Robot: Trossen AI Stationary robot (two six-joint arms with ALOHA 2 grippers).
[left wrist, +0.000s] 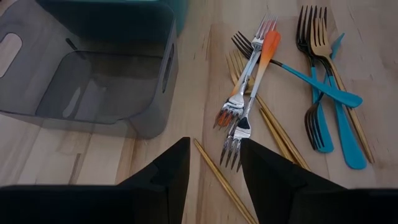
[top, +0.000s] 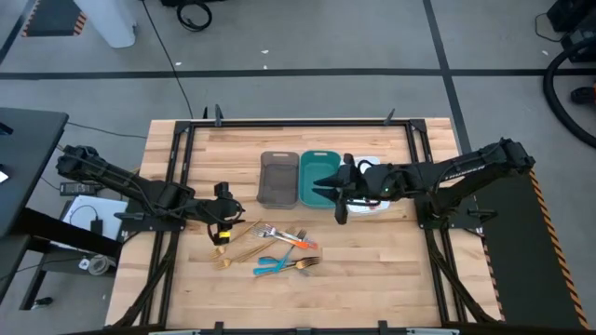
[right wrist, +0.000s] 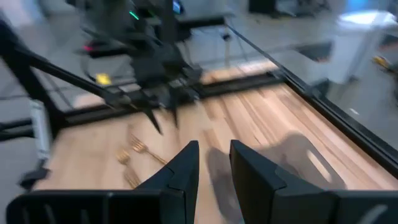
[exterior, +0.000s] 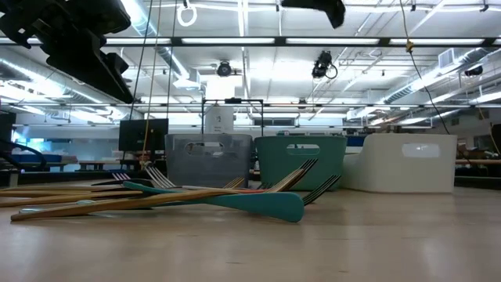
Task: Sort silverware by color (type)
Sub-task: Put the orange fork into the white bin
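3 trays (top: pixel 278 177) on wood table (top: pixel 372 270) | silverware (top: pixel 279 249) piled | L gripper (left wrist: pixel 214 163), R gripper (right wrist: pixel 214 163) gapped, empty

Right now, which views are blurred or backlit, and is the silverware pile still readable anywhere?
Right wrist view: motion-blurred throughout; the table and the left arm are smeared. Low view: ceiling lights glare behind, so the arms overhead are dark silhouettes; the teal-handled piece reads clearly. Left wrist view: sharp; the orange-handled fork and the grey tray are well defined. High view: evenly lit, but the silverware is tiny.

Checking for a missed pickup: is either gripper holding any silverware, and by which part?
Nothing is held. The left gripper and the right gripper both show empty gaps; the silverware lies on the table.
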